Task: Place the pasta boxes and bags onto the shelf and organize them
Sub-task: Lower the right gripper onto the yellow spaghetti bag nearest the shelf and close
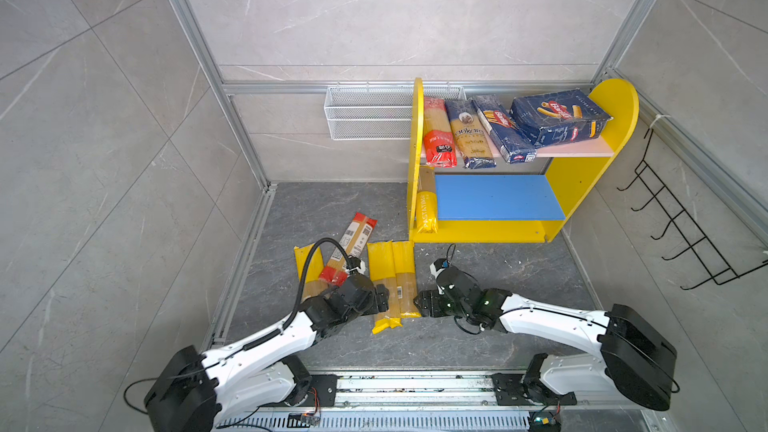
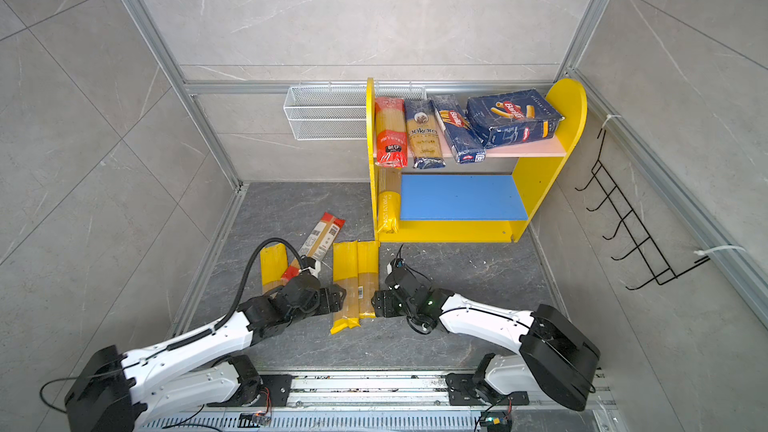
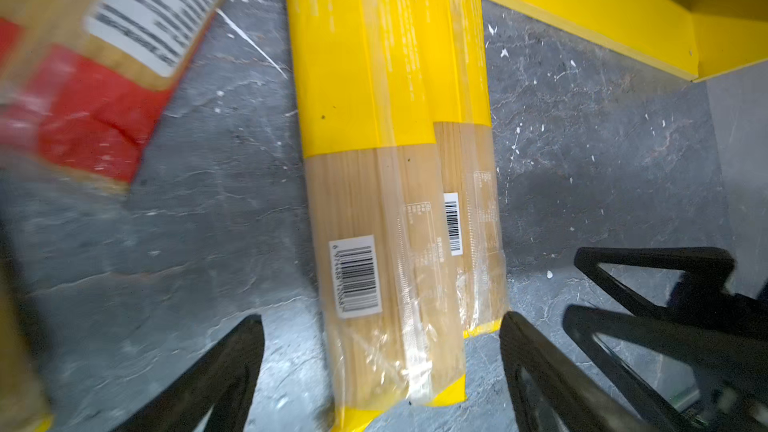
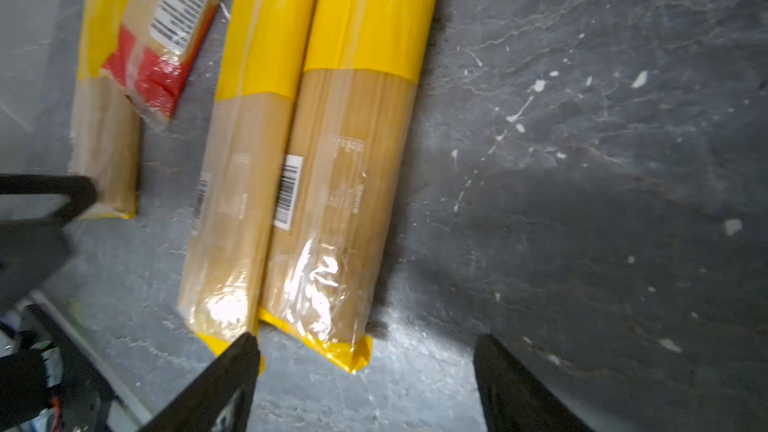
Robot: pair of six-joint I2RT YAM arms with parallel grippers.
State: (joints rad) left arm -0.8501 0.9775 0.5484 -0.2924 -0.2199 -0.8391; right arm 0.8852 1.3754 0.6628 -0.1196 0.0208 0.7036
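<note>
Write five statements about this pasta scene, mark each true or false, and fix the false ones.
1. The wide Barilla box is on the pink upper board. True.
2. The blue lower board holds three packs. False: only the PASTATIME pack is there, at its left end.
3. The left gripper and the right gripper are both open. True.
4. The ankara bag lies on the floor. False: it is on the pink upper board, between a red-ended spaghetti pack and the narrow Barilla box.
5. On the floor, another red-ended pack lies across a yellow pack. True.
</note>
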